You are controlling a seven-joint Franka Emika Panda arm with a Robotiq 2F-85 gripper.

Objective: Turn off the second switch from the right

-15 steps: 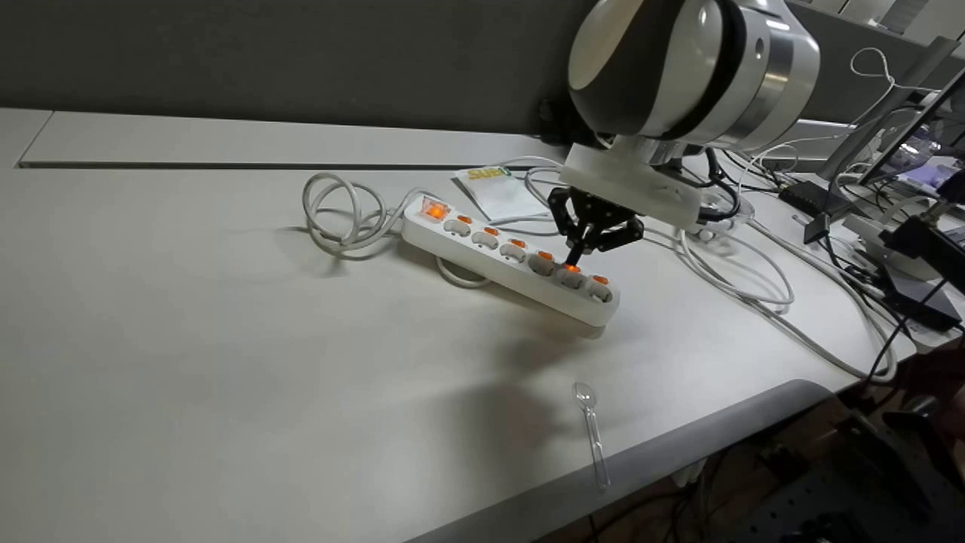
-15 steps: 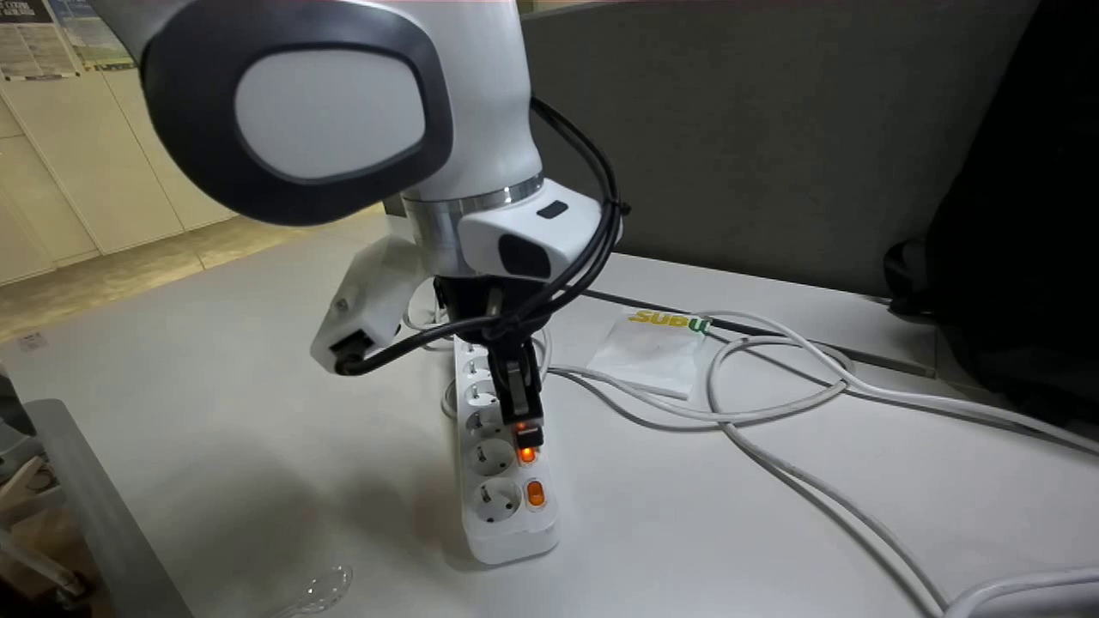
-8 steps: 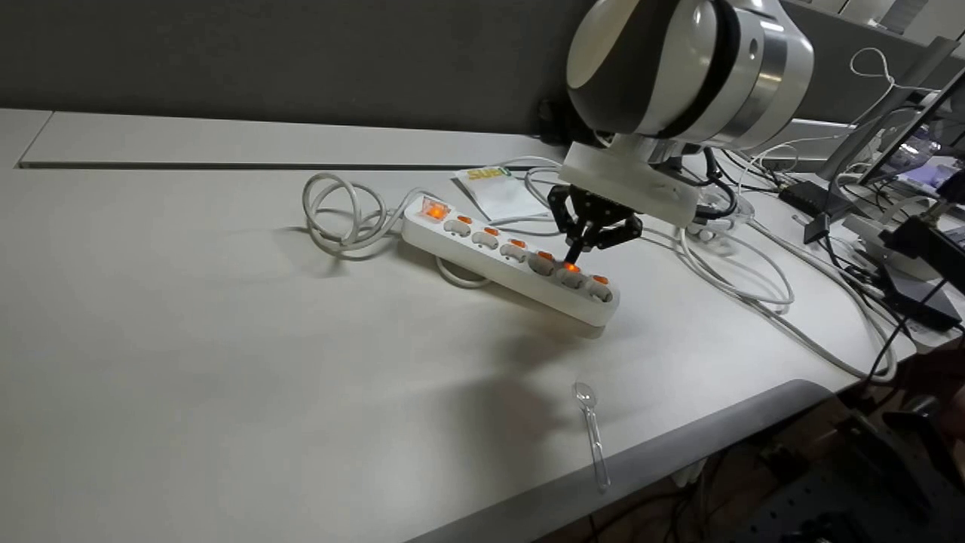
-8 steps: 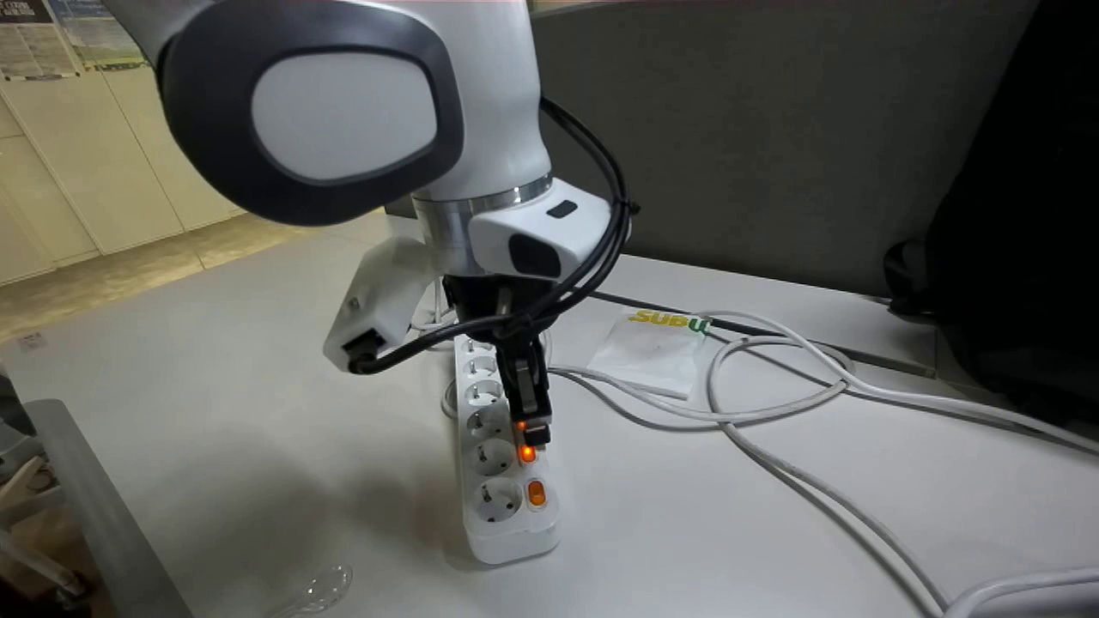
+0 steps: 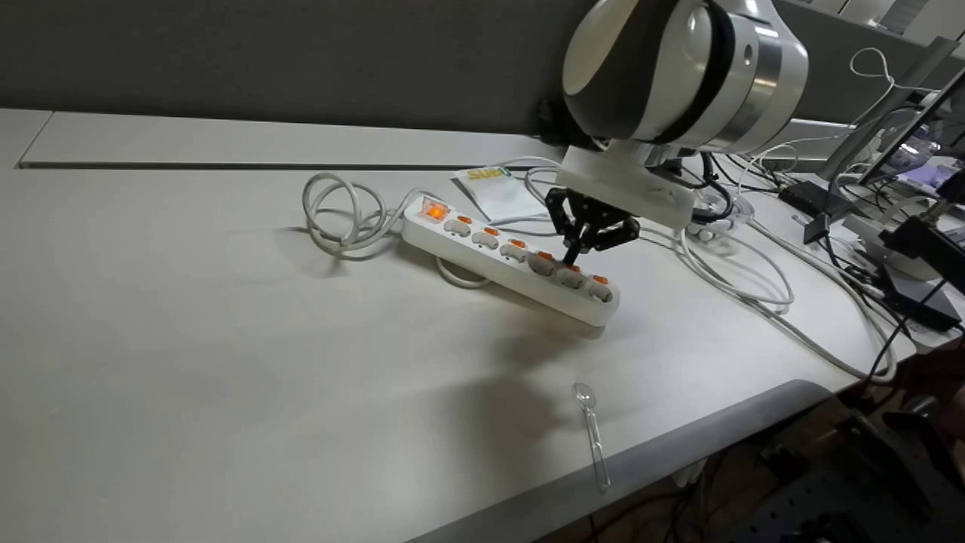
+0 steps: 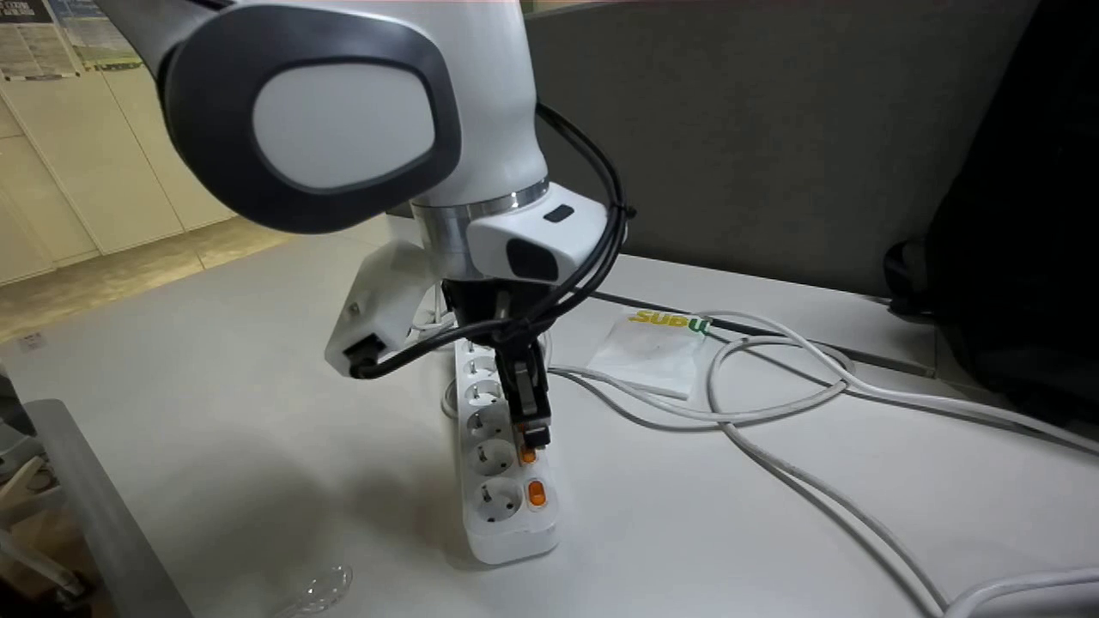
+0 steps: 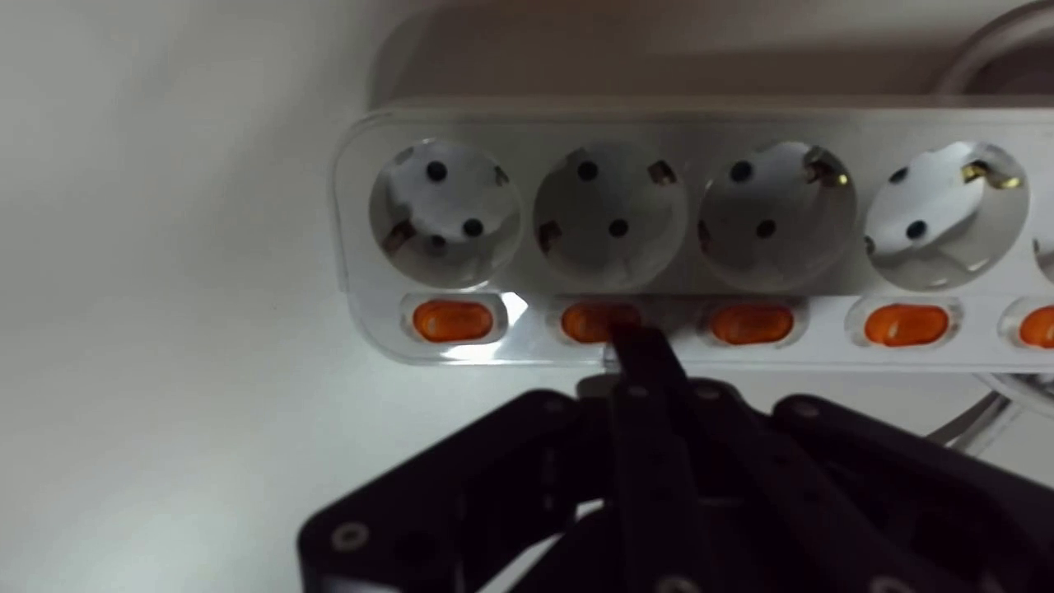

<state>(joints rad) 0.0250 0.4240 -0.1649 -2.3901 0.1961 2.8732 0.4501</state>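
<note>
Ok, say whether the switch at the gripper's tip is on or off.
Off: the switch is unlit in both exterior views, while the big switch glows.

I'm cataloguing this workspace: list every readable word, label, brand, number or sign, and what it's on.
"SUB", yellow, on the white packet; the green lettering after it is unclear.
Too small to read: print on the posters and the small label on the table.
None legible on the power strip.
</note>
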